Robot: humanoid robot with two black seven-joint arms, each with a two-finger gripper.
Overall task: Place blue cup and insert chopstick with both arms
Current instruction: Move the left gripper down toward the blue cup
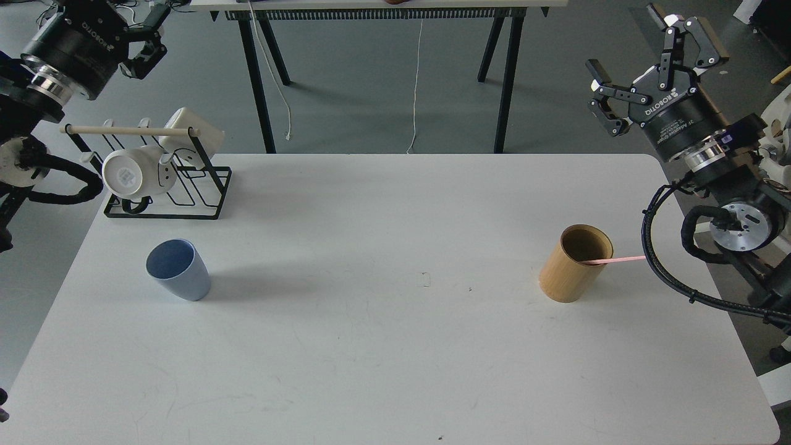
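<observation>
The blue cup (178, 270) stands upright on the white table (395, 346) at the left, with nothing in it. The pale-pink chopstick (621, 259) leans in a tan wooden cylinder (575, 264) at the right, its end pointing right over the rim. My left gripper (117, 15) is high at the top left, far above and behind the cup. One finger is cut off by the frame edge and the other is splayed out, so it is open and empty. My right gripper (646, 65) is open and empty, raised above and behind the cylinder.
A black wire rack (185, 185) with a wooden dowel (126, 130) and white mugs (133, 173) stands at the table's back left, behind the cup. My right arm's black cable (652, 272) loops close to the chopstick's outer end. Black table legs (507, 80) stand beyond the far edge.
</observation>
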